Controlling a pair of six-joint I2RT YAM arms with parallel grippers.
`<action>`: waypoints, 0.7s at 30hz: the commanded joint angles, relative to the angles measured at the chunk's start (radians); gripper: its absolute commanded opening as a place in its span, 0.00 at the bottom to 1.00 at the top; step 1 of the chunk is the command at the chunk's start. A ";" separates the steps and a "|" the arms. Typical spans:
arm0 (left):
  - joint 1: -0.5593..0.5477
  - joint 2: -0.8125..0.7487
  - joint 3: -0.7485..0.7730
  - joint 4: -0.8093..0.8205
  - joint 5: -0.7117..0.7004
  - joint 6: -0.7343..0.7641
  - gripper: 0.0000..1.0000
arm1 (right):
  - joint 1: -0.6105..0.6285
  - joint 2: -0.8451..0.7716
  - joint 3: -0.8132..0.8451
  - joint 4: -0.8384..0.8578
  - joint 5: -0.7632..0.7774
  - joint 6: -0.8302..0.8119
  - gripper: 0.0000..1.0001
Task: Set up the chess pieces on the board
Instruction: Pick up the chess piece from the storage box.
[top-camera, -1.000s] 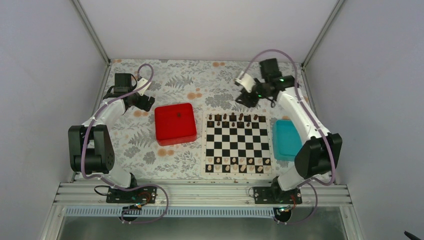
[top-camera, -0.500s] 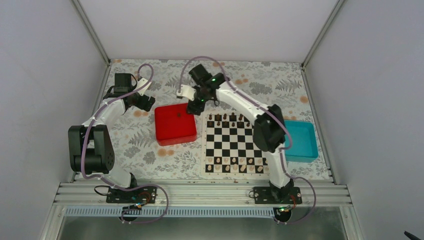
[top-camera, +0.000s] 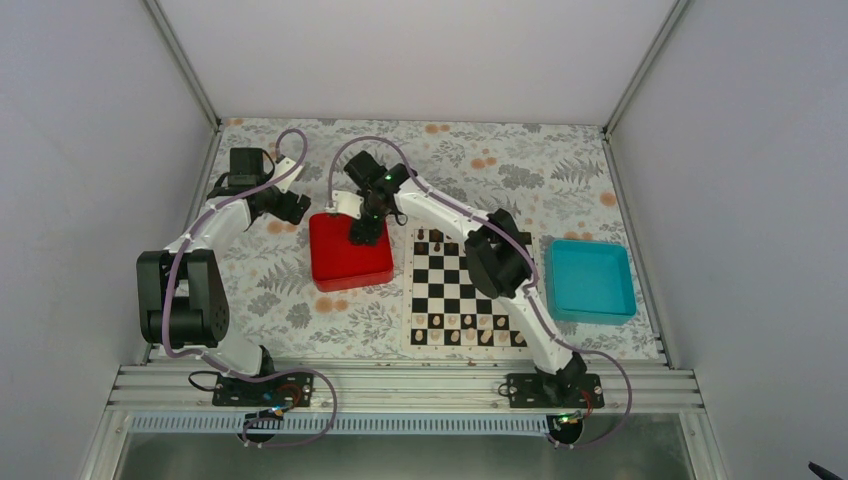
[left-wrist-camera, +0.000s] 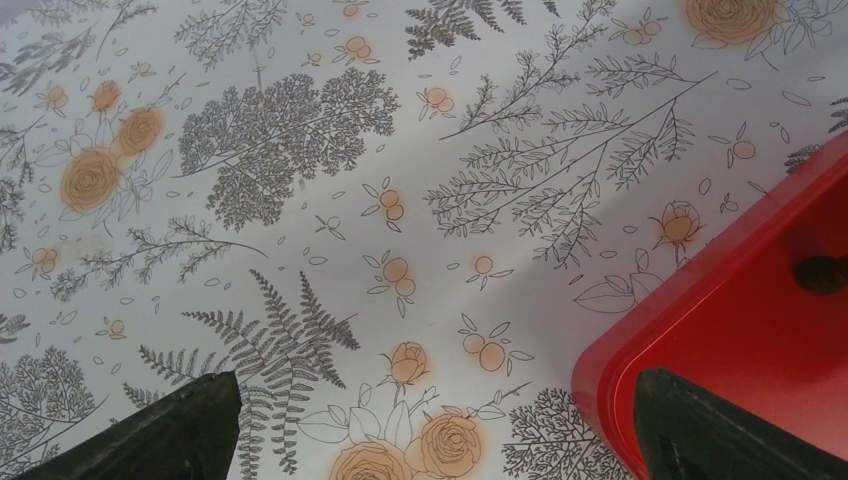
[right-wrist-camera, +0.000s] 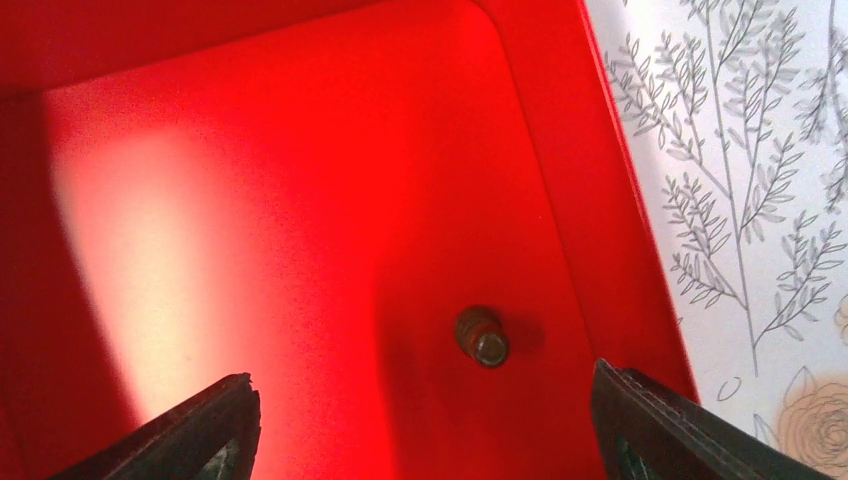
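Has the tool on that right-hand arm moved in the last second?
Yes. The right tool swung left, from beyond the far right corner of the board to above the red tray, with its jaws open.

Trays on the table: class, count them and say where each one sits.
2. The red tray lies left of the board; the teal tray lies right of it. None appears hidden.
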 joint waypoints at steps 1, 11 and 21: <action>0.010 -0.022 -0.008 0.013 0.027 0.013 0.97 | -0.004 0.032 0.015 0.022 0.030 -0.002 0.85; 0.013 -0.022 -0.010 0.014 0.031 0.014 0.97 | -0.005 0.075 -0.009 0.097 0.014 0.009 0.84; 0.013 -0.022 -0.009 0.010 0.034 0.015 0.97 | -0.002 0.125 0.017 0.079 -0.021 0.019 0.67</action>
